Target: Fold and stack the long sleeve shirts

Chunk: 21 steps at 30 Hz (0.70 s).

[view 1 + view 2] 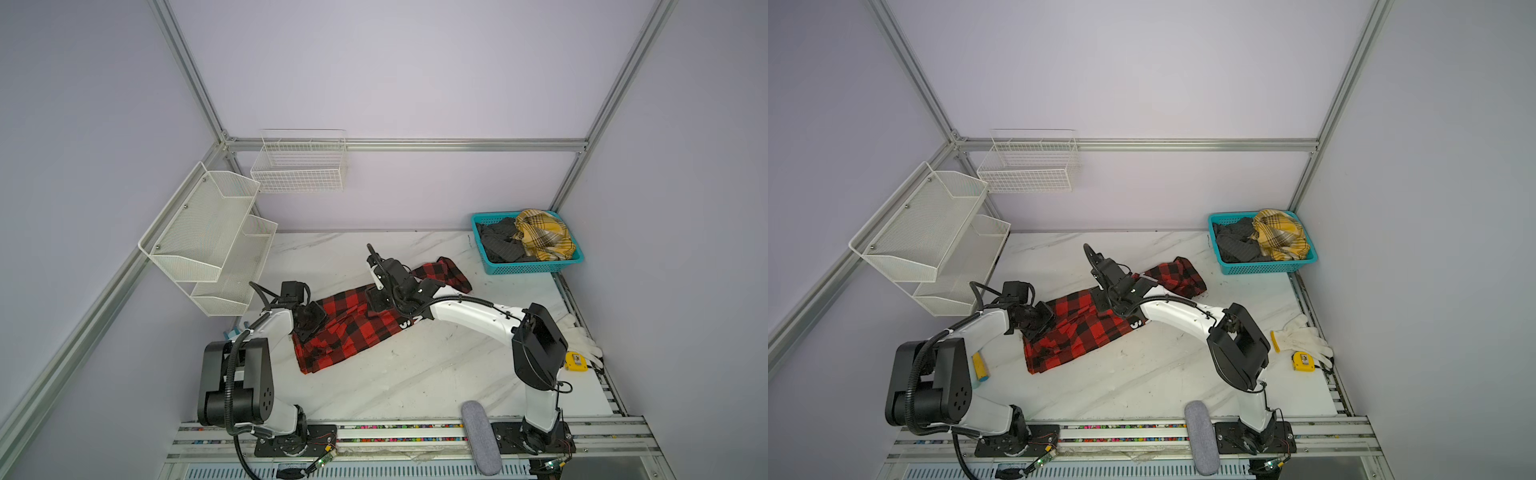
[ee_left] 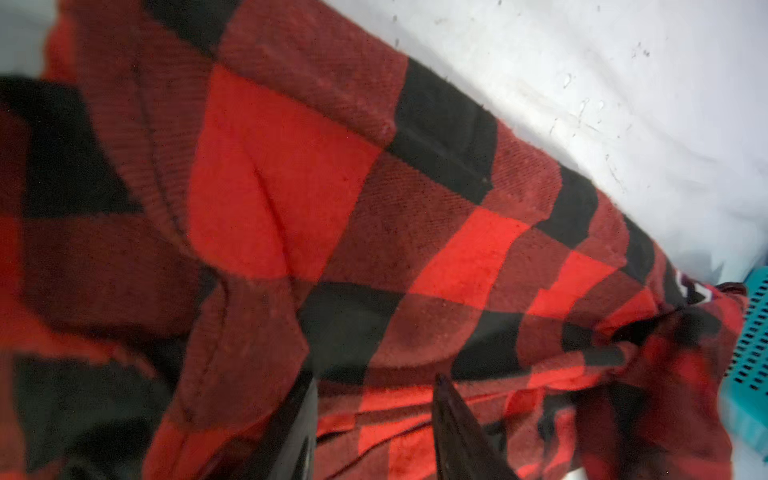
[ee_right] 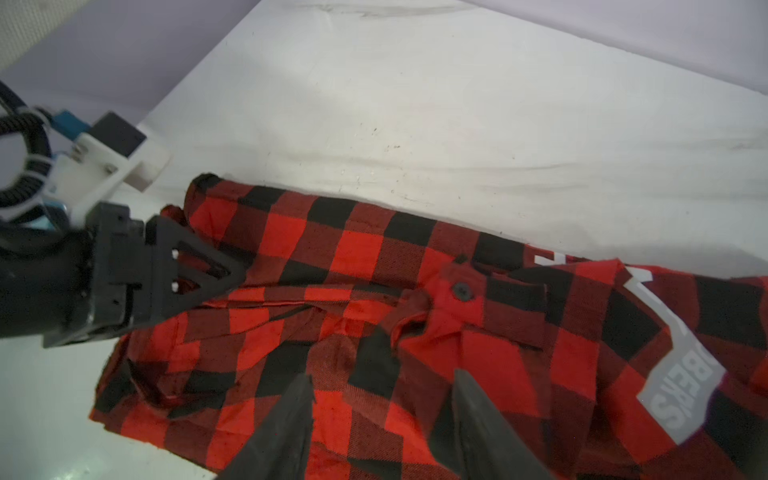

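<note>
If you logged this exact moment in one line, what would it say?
stage: folding | shirt: plaid, partly folded on table | left tool: open over shirt | right tool: open over shirt

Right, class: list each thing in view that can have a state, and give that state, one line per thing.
Shirt: partly folded, lying on the table.
Left end effector: open, over the shirt.
Right end effector: open, over the shirt.
Basket: holding two garments.
Yellow garment: crumpled, unfolded, in the basket.
Dark garment: crumpled, unfolded, in the basket.
</note>
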Motion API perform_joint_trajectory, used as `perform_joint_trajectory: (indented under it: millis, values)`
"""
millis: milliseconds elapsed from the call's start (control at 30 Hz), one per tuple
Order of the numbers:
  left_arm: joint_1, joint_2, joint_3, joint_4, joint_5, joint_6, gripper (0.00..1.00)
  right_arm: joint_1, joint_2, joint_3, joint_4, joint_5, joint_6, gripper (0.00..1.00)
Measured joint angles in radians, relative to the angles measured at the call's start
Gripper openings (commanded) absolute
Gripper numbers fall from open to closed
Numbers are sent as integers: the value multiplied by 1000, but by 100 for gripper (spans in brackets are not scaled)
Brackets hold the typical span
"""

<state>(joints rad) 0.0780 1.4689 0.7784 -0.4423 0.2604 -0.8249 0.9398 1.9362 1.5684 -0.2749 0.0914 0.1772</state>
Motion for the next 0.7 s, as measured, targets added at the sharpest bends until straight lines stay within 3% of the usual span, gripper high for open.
perform_joint_trajectory:
  millis: [100, 233, 367, 467, 700]
  values:
    - [-10, -25, 0, 0, 30, -12, 52, 16, 2, -13, -2, 25, 12, 67]
    - [-53, -46, 2, 5, 71, -28, 58, 9, -20, -23, -8, 93, 64, 64]
    - [-132, -18, 63, 14, 99, -18, 58, -27, -97, -61, -27, 135, 156, 37]
    - [-200, 77, 194, 27, 107, 26, 57, -111, -153, -98, -36, 104, 246, 26]
    - [-276, 334, 483, 79, 150, 143, 58, -373, -146, -168, -53, -69, 361, 21]
